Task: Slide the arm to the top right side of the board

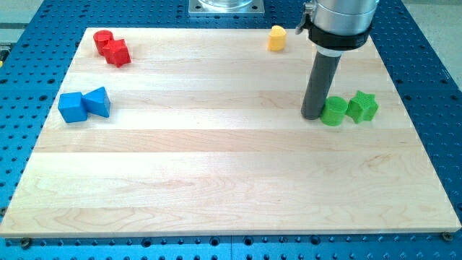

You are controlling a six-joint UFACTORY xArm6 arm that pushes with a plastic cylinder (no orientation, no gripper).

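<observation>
My dark rod comes down from the view's top right and my tip (312,115) rests on the wooden board (231,180), right of centre. It touches or nearly touches the left side of a green round block (334,112). A green star block (362,107) sits just to the right of that one. A yellow block (277,37) lies near the board's top edge, up and to the left of my tip.
A red round block (103,41) and a red star-like block (118,53) sit together at the top left. A blue cube (71,107) and a blue wedge block (98,102) sit at the left edge. A blue perforated table (433,87) surrounds the board.
</observation>
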